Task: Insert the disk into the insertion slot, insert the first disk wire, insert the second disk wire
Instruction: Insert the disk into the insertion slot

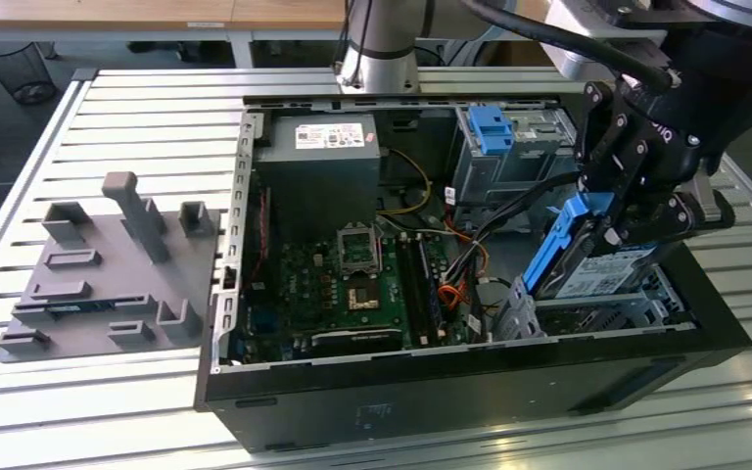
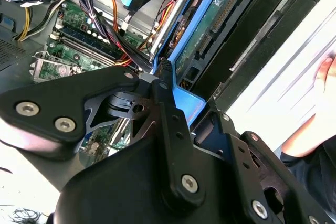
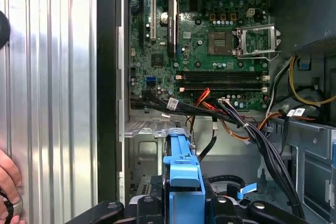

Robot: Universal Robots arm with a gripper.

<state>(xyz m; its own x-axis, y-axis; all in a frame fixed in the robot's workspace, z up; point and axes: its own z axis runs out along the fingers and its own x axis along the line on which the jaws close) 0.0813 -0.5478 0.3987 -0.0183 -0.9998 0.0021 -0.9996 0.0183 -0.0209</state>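
Gripper [image 3: 184, 211] was clamped on the disk [image 3: 182, 169], seen edge-on, with its blue carrier rail showing between the black fingers. Just past it sat the silver sheet-metal insertion slot [image 3: 144, 148], then the green motherboard [image 3: 210, 9] with a bare CPU socket [image 3: 254, 39] and RAM slots [image 3: 220, 80]. A black cable bundle [image 3: 210, 109] ran between board and slot, with orange wires [image 3: 205, 97] alongside. A person's hand [image 3: 8, 182] was over the ribbed table [image 3: 52, 77], outside the black case wall [image 3: 107, 77].

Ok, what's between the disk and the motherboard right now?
A loose bundle of black, red and orange cables lies between the disk and the motherboard, in the exterior view.
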